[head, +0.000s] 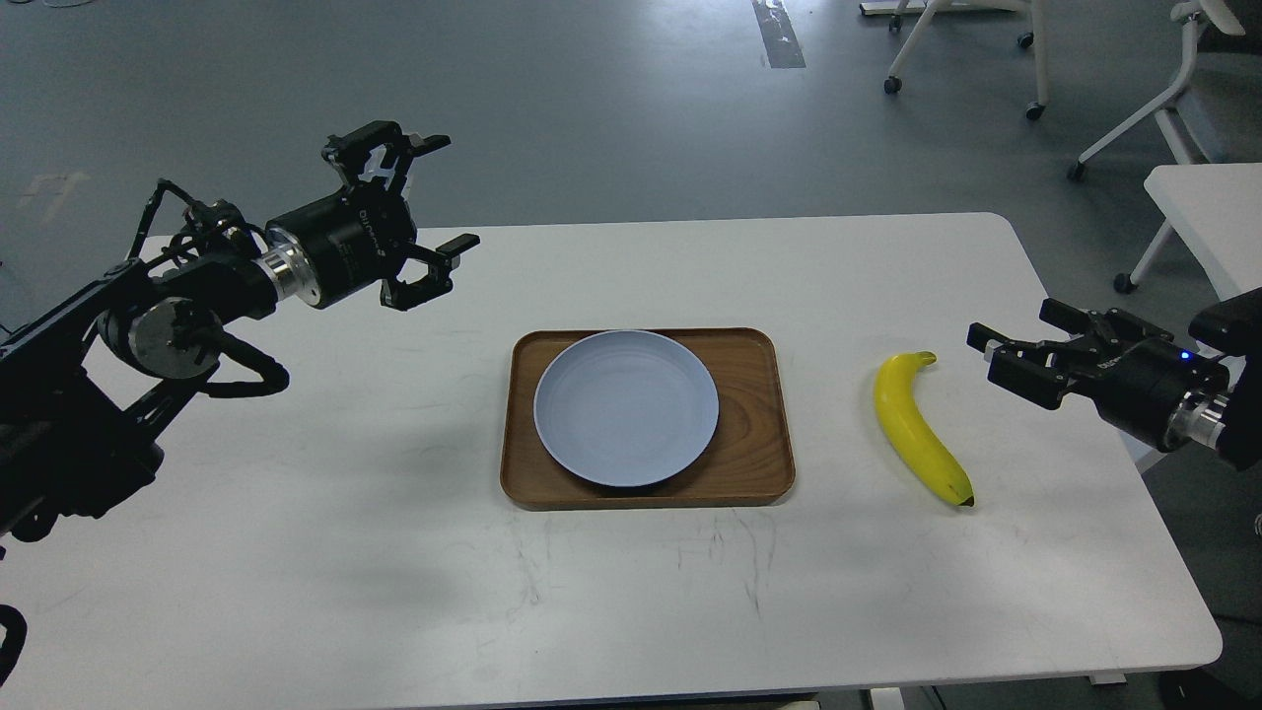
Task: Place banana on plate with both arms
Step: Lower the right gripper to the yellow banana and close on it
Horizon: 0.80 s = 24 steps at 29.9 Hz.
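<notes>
The yellow banana [917,429] lies on the white table [631,592], right of the tray, its dark tip toward me. The pale blue-grey plate [626,406] sits empty on the brown wooden tray [759,424] at the table's middle. My left gripper [439,197] is open and empty, held above the table's far left, well left of the plate. My right gripper [1016,345] is open and empty, just right of the banana's stem end and apart from it.
Wheeled chair legs [986,59] and a second white table [1203,217] stand on the grey floor beyond the table's far right. The table's right edge runs under my right arm.
</notes>
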Each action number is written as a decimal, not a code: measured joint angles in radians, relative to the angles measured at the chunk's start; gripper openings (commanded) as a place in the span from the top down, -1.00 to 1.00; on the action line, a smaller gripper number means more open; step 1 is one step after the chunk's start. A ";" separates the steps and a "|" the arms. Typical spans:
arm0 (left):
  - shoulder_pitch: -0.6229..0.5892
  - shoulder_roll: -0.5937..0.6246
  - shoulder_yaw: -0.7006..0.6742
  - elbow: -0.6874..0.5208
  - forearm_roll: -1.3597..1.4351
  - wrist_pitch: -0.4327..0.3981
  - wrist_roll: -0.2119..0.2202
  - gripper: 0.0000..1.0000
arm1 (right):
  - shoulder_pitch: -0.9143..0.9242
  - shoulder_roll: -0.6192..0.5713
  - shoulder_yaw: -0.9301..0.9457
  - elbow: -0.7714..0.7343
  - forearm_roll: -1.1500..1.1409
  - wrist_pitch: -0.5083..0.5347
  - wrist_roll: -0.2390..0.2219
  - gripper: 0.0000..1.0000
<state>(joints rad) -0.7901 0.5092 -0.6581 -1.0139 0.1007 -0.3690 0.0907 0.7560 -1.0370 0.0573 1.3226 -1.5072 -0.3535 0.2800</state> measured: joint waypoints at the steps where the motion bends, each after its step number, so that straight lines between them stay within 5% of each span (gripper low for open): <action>1: 0.000 0.000 0.000 0.000 0.000 0.000 -0.006 -0.98 | 0.000 0.012 -0.002 -0.005 -0.004 0.000 0.001 -0.98; 24: 0.009 0.005 0.003 0.000 0.001 -0.001 -0.016 -0.98 | -0.016 0.133 -0.056 -0.154 -0.052 -0.001 -0.001 -0.96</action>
<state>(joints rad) -0.7808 0.5141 -0.6551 -1.0139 0.1013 -0.3697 0.0752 0.7405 -0.9042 0.0012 1.1684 -1.5597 -0.3544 0.2794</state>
